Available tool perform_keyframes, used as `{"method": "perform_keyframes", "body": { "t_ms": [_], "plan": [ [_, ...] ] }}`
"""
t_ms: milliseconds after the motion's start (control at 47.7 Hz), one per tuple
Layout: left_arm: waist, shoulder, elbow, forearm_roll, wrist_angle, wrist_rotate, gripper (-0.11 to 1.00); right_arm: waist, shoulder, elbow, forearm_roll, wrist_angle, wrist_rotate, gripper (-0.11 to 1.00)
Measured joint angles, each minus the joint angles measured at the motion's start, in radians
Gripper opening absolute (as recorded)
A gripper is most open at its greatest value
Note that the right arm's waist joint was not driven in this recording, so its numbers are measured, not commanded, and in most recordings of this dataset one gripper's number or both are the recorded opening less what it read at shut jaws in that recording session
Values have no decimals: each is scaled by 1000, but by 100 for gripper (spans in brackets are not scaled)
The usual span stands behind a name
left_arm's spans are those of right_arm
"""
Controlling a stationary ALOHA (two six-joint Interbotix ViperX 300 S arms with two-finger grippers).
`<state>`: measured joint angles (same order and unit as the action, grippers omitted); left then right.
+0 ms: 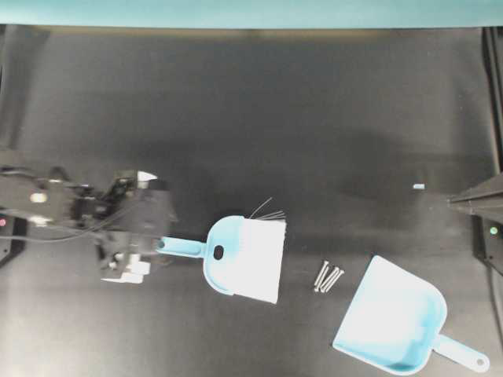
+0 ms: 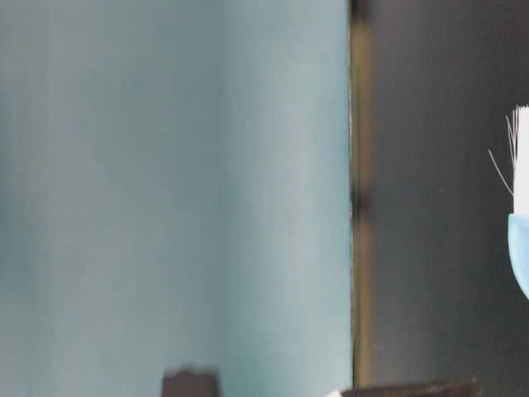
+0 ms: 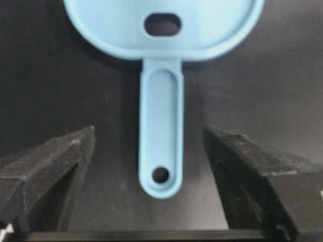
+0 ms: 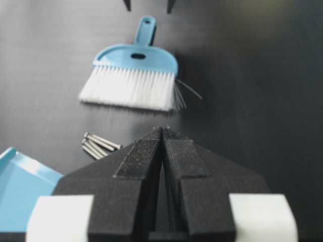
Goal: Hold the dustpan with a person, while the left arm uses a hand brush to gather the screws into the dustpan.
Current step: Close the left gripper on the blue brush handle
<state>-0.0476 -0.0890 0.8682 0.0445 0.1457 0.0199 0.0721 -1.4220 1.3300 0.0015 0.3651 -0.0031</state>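
The light blue hand brush (image 1: pixel 244 251) lies flat on the black table, with its white bristles toward the screws and its handle toward my left arm. My left gripper (image 1: pixel 161 245) is open, and the handle's end (image 3: pixel 160 151) lies between its fingers (image 3: pixel 60 161) without touching them. Three silver screws (image 1: pixel 328 276) lie together between the brush and the dustpan (image 1: pixel 393 318). The dustpan rests at the front right with its mouth toward the screws. My right gripper (image 4: pixel 162 130) is shut and empty at the right edge (image 1: pixel 454 201). No person's hand is in view.
A small pale blue scrap (image 1: pixel 418 187) lies near the right gripper. A teal wall (image 1: pixel 251 12) runs along the table's far edge. The right arm's base (image 1: pixel 493 230) stands at the right edge. The table-level view shows the brush's bristles and part of its blue head.
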Motion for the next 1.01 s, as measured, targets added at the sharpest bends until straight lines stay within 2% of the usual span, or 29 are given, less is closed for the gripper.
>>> {"method": "perform_keyframes", "body": {
  "t_ms": [84, 189, 482, 1006],
  "plan": [
    [3, 29, -44, 0, 48, 0, 84, 0, -2, 9, 0, 0, -6, 0],
    [0, 60, -52, 0, 28, 0, 84, 0, -2, 9, -2, 5, -12, 0],
    [-11, 150, 34, 0, -307, -2, 84, 0, -6, 20, -3, 29, -29, 0],
    [-9, 282, 144, 0, -733, -11, 83, 0, -26, 20, -3, 32, -35, 0]
  ]
}}
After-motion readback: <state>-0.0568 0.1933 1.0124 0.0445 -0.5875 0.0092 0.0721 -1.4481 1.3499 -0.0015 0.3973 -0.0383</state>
